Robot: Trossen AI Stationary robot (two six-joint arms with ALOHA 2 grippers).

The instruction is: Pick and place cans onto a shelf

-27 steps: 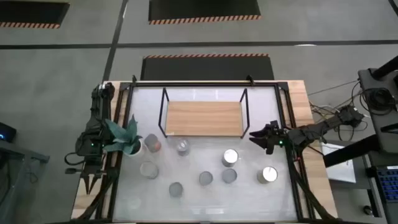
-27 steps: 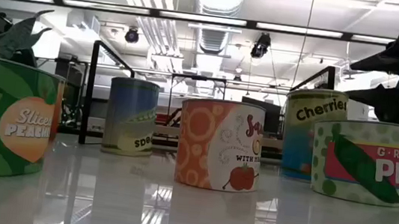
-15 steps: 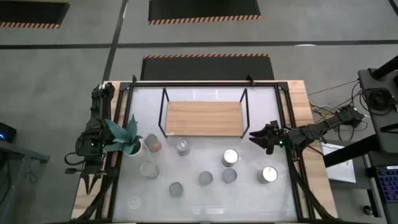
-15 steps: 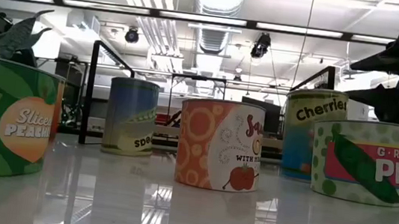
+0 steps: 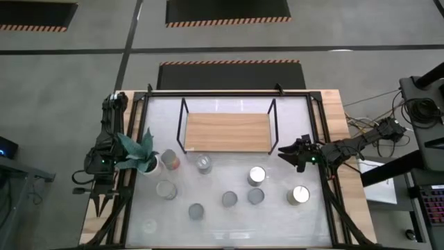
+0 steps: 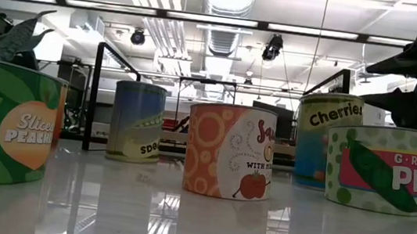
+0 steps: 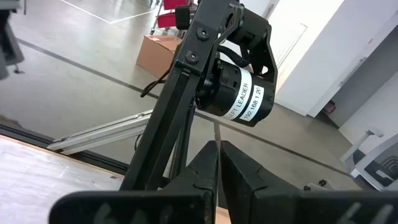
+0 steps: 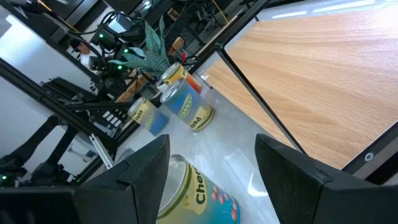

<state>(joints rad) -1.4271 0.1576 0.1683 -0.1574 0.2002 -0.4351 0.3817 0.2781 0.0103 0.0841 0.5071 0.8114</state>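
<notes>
Teal plant [image 5: 137,154] beside cans [image 5: 257,176], right tool [image 5: 288,154] spread, left tool [image 7: 219,163] pressed together

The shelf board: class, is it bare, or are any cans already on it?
Bare. From above, the shelf shows only plain wood; every can, like the nearest one, stands on the white table beside it.

Overhead and table-level cameras share the cans [image 5: 256,176]
</notes>
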